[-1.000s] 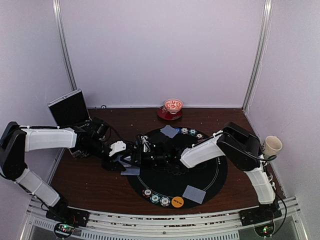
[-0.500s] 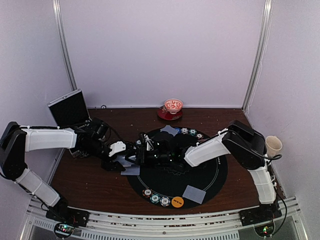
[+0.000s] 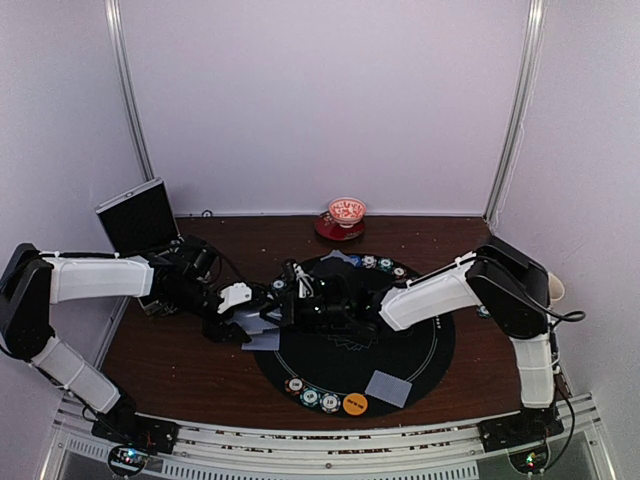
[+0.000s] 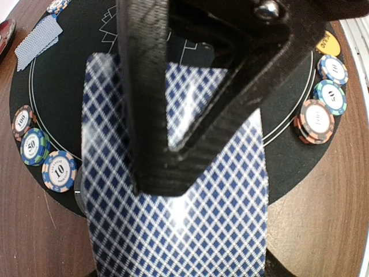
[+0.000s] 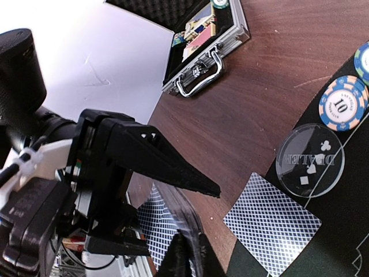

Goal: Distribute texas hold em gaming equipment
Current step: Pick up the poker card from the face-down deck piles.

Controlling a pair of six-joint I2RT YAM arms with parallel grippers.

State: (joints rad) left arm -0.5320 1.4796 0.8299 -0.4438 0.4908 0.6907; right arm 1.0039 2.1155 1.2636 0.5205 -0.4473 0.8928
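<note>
Our left claw (image 4: 164,167) grips a stack of playing cards (image 4: 179,231). Our right claw (image 5: 187,254) is open near their edge.

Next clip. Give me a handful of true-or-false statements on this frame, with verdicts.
1. The left gripper holds playing cards. True.
2. The case is closed. False: its lid stands open.
3. A clear dealer disc lies beside a chip marked 10. True.
4. The bowl sits on the black mat. False: it sits on its saucer, on the table behind the mat.
5. No card lies at the mat's near edge. False: one card lies face down beside the orange disc.
</note>
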